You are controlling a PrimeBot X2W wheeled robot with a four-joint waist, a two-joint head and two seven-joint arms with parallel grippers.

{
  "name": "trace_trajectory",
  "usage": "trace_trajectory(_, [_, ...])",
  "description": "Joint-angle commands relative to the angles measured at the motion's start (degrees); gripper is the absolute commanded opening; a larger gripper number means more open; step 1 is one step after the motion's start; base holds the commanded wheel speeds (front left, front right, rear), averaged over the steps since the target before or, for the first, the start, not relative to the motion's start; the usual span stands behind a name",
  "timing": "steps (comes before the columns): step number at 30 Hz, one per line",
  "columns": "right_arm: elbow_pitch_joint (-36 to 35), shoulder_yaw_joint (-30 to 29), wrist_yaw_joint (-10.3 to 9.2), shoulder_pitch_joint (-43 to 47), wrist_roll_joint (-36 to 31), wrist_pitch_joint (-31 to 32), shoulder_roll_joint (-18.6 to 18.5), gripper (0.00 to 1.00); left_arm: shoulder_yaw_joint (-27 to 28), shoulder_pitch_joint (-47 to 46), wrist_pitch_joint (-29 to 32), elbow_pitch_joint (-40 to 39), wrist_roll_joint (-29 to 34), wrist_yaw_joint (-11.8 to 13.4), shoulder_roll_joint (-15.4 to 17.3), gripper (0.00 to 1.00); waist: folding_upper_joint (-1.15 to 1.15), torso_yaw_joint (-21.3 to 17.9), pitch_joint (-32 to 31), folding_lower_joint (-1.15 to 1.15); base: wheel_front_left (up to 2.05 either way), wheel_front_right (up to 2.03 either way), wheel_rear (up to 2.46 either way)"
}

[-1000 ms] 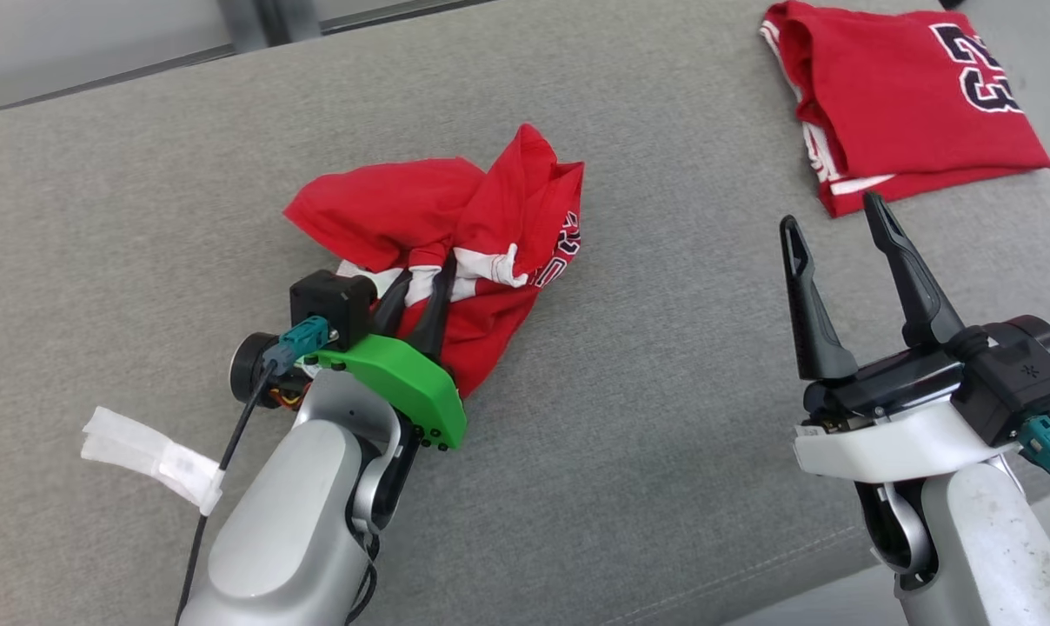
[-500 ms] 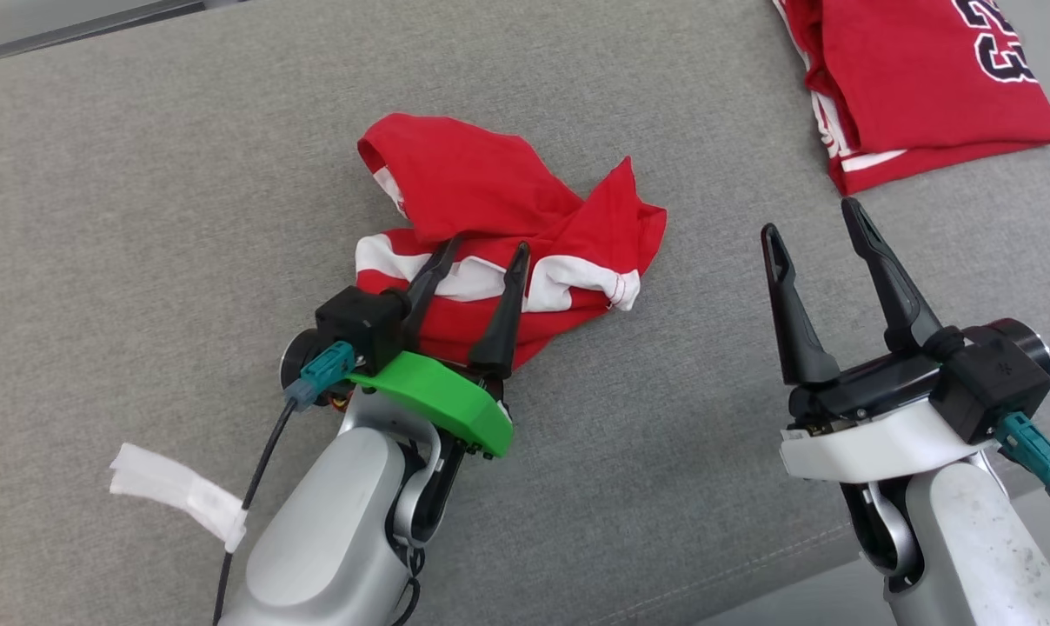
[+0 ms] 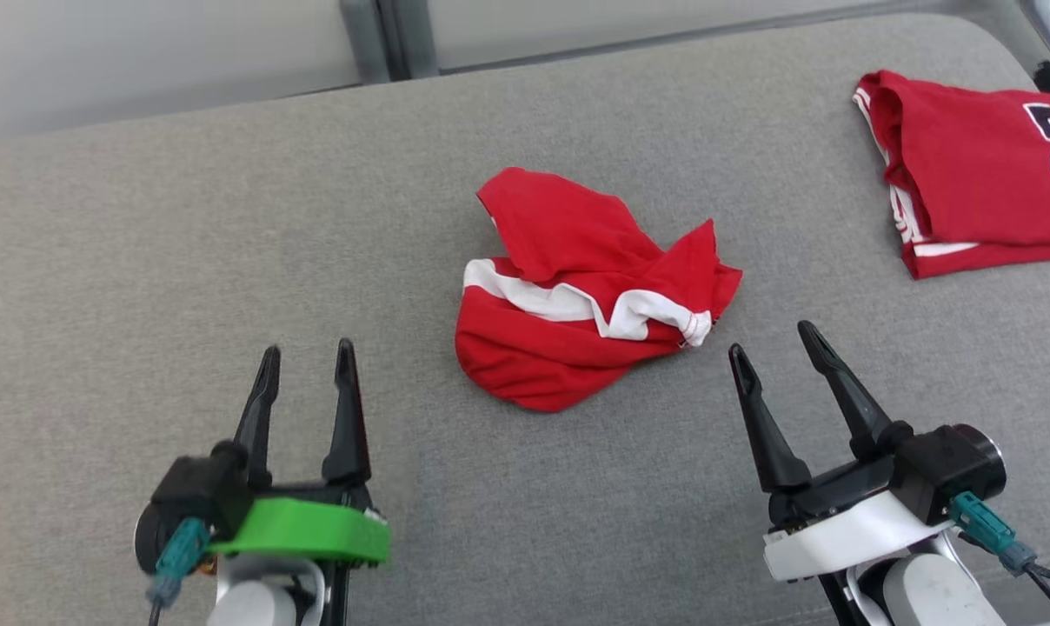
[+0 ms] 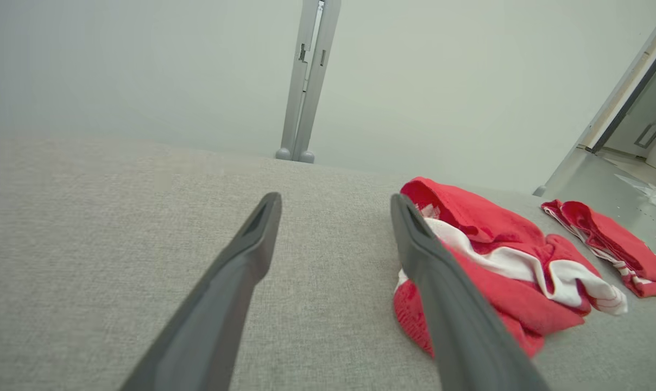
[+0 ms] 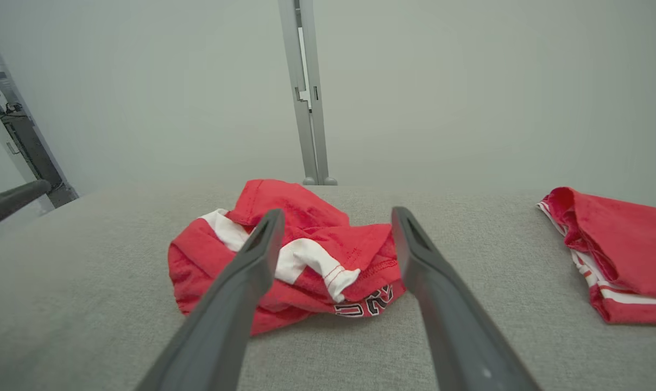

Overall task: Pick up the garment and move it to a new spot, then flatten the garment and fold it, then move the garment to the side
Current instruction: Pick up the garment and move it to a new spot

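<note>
The garment (image 3: 577, 296) is a crumpled red jersey with white trim, lying in a heap in the middle of the grey cushion (image 3: 186, 261). It also shows as the garment (image 4: 491, 266) at the right of the left wrist view and the garment (image 5: 301, 255) straight ahead in the right wrist view. My left gripper (image 3: 308, 352) stands open at the lower left, well clear of the heap, with nothing between its fingers. My right gripper (image 3: 773, 337) is open at the lower right, just short of the heap's near right edge.
A second red jersey (image 3: 977, 196), folded and bearing a dark number, lies at the far right of the cushion; it shows too as the folded jersey (image 5: 621, 255) in the right wrist view. A pale wall and a grey post (image 4: 306, 81) stand behind the cushion.
My left gripper has opened and let go of the garment, then pulled back to the lower left. The garment has dropped into a heap. The head camera has shifted too.
</note>
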Motion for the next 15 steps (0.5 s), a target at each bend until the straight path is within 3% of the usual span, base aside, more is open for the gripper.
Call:
trace_trajectory(1, [0.44, 0.01, -0.11, 1.43, 0.58, -0.01, -0.07, 1.00, 1.23, 3.17, -0.22, -1.31, 1.81, 0.24, -0.56, 1.00, 0.00, 4.80, -6.20, 0.00, 0.00, 0.00, 0.00])
trace_trajectory(8, [1.57, 0.54, -0.11, 4.66, 1.12, -0.01, 0.24, 1.00, 7.76, 12.61, -0.22, -7.06, 9.10, -0.48, -2.26, 1.00, 0.00, 5.38, -10.82, 0.00, 0.00, 0.00, 0.00])
trace_trajectory(15, [2.31, -0.39, -0.11, 7.82, -0.10, -0.01, 0.58, 1.00, 10.33, 18.65, -0.21, -9.67, 10.35, -0.63, -2.54, 1.00, 0.00, 5.18, -13.66, 0.00, 0.00, 0.00, 0.00])
